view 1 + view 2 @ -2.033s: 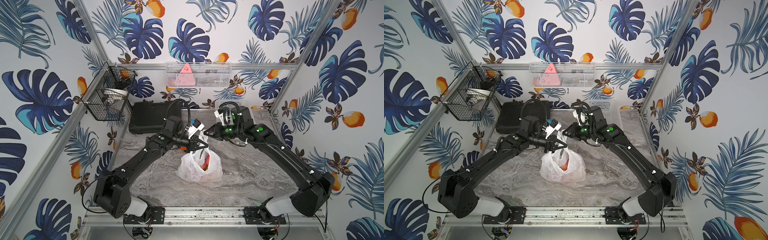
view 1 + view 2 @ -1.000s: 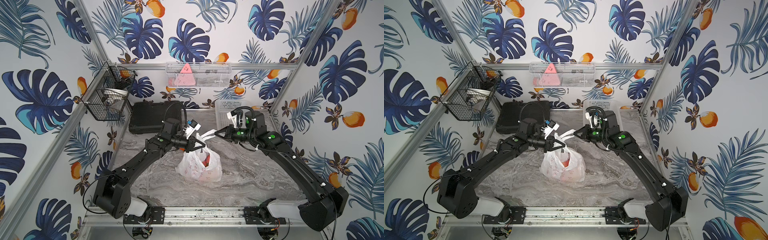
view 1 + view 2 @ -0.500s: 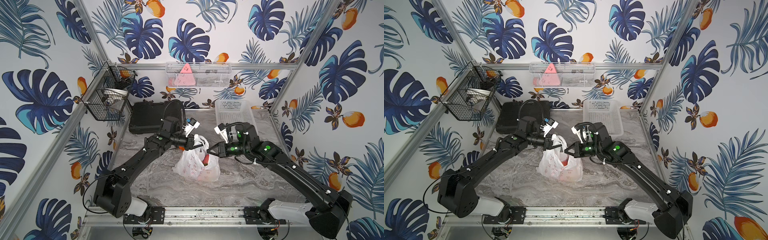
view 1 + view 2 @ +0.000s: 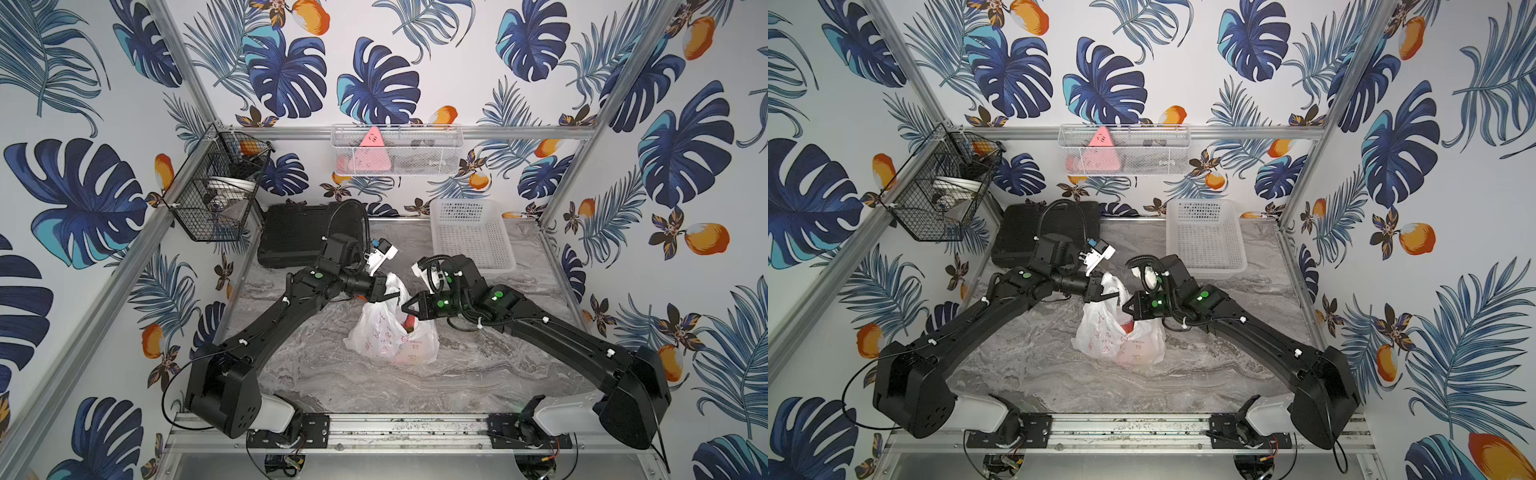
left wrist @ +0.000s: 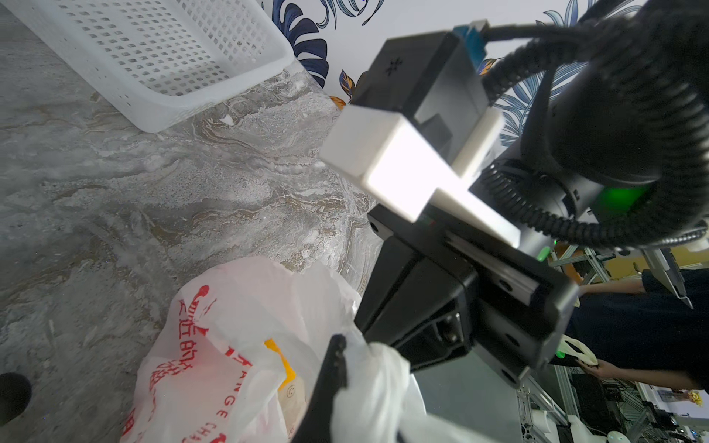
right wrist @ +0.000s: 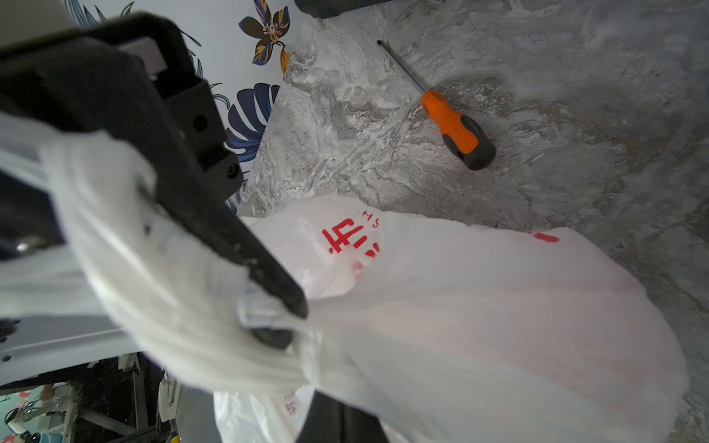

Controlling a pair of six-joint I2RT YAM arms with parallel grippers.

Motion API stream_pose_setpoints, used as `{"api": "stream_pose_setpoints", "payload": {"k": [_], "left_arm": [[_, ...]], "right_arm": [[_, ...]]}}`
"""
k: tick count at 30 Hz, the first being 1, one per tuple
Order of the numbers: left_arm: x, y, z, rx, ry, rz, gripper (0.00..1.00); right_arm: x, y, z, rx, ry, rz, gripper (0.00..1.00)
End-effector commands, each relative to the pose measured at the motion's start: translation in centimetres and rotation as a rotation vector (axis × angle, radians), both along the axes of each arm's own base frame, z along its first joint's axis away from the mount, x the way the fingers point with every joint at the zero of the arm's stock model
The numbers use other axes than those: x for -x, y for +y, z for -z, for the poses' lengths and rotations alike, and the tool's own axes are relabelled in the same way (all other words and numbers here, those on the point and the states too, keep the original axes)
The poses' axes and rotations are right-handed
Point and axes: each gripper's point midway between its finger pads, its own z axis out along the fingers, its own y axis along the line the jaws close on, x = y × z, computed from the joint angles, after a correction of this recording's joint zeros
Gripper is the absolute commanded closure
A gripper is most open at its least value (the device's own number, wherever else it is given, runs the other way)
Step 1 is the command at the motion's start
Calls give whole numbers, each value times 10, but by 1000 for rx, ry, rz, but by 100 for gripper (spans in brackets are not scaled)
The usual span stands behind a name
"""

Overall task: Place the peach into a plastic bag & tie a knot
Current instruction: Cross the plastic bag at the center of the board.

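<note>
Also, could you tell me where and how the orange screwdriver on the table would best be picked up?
Probably by its thick orange handle, coming straight down with the jaws closing across its width. The screwdriver lies flat on the marble table, clear of the plastic bag, so both sides of the handle are free; the thin metal shaft sits too low to pinch securely.

You have the plastic bag (image 4: 390,336) on the middle of the worktop (image 4: 478,374). The left gripper (image 4: 395,293) meets its top from the left and the right gripper (image 4: 405,307) from the right. Behind it, the case (image 4: 291,232) lies back left and the basket (image 4: 473,245) back right. The screwdriver (image 6: 449,122) lies on the worktop near the bag.
</note>
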Motion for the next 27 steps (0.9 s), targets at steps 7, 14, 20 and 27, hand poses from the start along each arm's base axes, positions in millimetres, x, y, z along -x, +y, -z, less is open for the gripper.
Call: {"api": "stream_pose_setpoints", "payload": {"k": [7, 14, 20, 27], "left_arm": [[9, 10, 5, -66, -42, -9, 78], [17, 13, 3, -71, -44, 11, 68], [15, 11, -2, -58, -51, 17, 64], [10, 7, -4, -40, -44, 19, 69]], "right_arm": [[-11, -3, 8, 40, -9, 55, 100], [-9, 2, -1, 4, 6, 37, 100], [3, 11, -7, -46, 66, -1, 100], [10, 21, -1, -37, 73, -14, 100]]}}
